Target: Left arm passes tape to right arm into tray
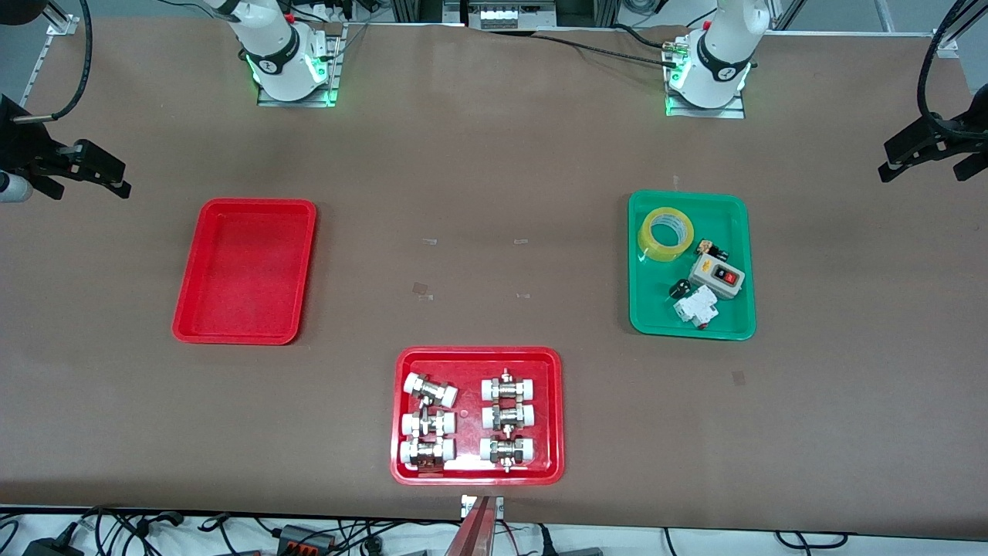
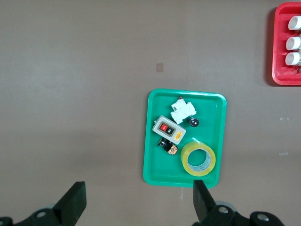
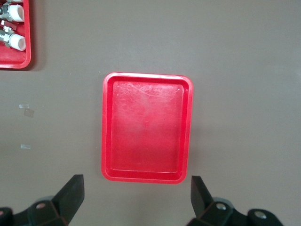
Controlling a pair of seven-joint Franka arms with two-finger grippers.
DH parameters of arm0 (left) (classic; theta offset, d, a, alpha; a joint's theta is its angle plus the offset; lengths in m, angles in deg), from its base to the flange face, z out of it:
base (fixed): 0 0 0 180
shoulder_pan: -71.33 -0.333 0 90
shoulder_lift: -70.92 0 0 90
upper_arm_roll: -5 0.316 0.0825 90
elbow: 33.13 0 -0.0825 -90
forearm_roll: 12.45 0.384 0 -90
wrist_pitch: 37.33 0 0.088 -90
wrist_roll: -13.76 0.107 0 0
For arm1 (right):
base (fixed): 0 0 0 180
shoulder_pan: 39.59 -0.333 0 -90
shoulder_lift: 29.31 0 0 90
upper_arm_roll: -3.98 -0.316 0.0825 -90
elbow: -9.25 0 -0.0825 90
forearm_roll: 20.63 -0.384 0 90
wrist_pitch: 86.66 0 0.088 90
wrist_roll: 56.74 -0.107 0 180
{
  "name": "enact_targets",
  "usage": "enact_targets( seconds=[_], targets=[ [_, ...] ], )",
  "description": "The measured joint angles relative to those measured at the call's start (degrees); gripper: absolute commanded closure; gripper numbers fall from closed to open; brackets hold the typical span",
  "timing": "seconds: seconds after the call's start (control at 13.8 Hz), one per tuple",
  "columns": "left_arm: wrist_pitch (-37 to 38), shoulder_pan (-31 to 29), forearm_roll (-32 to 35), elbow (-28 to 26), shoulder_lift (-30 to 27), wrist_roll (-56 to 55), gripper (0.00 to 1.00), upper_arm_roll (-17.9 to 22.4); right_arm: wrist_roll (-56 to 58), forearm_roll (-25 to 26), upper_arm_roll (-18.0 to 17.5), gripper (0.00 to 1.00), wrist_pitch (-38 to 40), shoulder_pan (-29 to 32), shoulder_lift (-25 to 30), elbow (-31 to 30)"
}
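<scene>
The yellow tape [image 1: 650, 247] lies flat in the green tray [image 1: 725, 216], at the tray's corner nearest the arm bases. It also shows in the left wrist view [image 2: 185, 154]. The plain red tray [image 1: 244, 270] sits empty toward the right arm's end of the table, and in the right wrist view [image 3: 146, 127]. My left gripper [image 2: 138, 205] is open and empty, high over the table beside the green tray [image 2: 160, 169]. My right gripper [image 3: 136, 197] is open and empty, high over the table beside the red tray. In the front view both grippers and the arm bases [image 1: 714, 62] [image 1: 282, 54] show.
The green tray also holds a grey switch box [image 1: 716, 276], a white breaker [image 1: 696, 307] and a black knob [image 1: 679, 289]. A red tray of white-capped fittings [image 1: 552, 409] sits nearest the front camera. My black grippers hang at both table ends.
</scene>
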Motion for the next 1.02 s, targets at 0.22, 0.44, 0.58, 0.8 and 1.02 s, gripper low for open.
enact_targets(
  seconds=[0.22, 0.44, 0.58, 0.8, 1.02],
  targets=[
    [0.0, 0.0, 0.0, 0.0, 0.0, -0.2, 0.0, 0.1, 0.0, 0.0, 0.0, 0.0, 0.0, 0.0, 0.0, 0.0],
    [0.5, 0.0, 0.0, 0.0, 0.2, -0.3, 0.0, 0.1, 0.0, 0.0, 0.0, 0.0, 0.0, 0.0, 0.0, 0.0],
    [1.7, 0.0, -0.4, -0.1, 0.9, -0.3, 0.0, 0.0, 0.0, 0.0, 0.0, 0.0, 0.0, 0.0, 0.0, 0.0],
    [1.7, 0.2, -3.9, -4.1, 2.2, -0.3, 0.0, -0.6, 0.0, 0.0, 0.0, 0.0, 0.0, 0.0, 0.0, 0.0],
    [-6.0, 0.6, -5.7, -14.6, 2.5, -0.3, 0.0, -2.5, 0.0, 0.0, 0.0, 0.0, -0.1, 0.0, 0.0, 0.1]
  ],
)
